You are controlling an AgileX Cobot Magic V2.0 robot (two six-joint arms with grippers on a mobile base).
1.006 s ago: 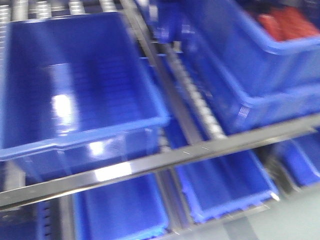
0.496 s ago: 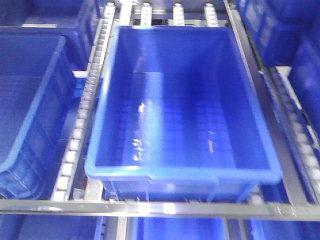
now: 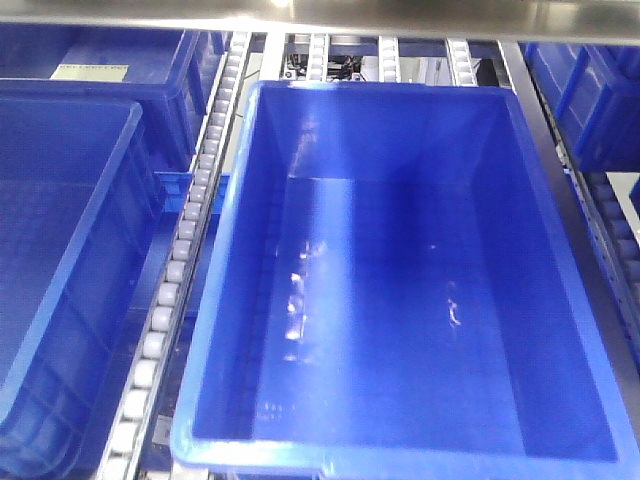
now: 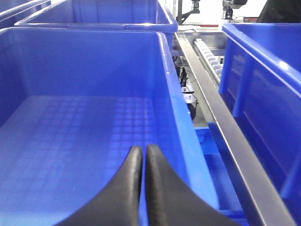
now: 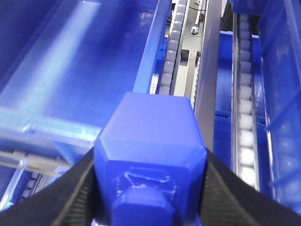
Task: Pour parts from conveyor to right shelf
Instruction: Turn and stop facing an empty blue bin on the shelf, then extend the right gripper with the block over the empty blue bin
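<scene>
One of the parts, a bright-blue block (image 5: 150, 141) with a knob facing the camera, is clamped between the black fingers of my right gripper (image 5: 149, 157). It hangs above the right shelf's roller track (image 5: 170, 56), beside a blue bin (image 5: 84, 61). My left gripper (image 4: 142, 151) is shut with nothing in it, its tips over the floor of a blue bin (image 4: 70, 127). The front view looks down into a large blue bin (image 3: 400, 330) with nothing in it on the right shelf (image 3: 185, 260); neither gripper shows there. The conveyor is out of view.
More blue bins stand to the left (image 3: 60, 250) and right (image 3: 590, 100) of the middle one, parted by white roller tracks. A steel rail (image 5: 207, 70) and another roller track (image 5: 247, 132) run beside the held block. A grey beam (image 3: 400, 15) crosses overhead.
The front view has swung from a tilted, blurred look across the rack to a closer, level look down into one bin, which now fills the frame.
</scene>
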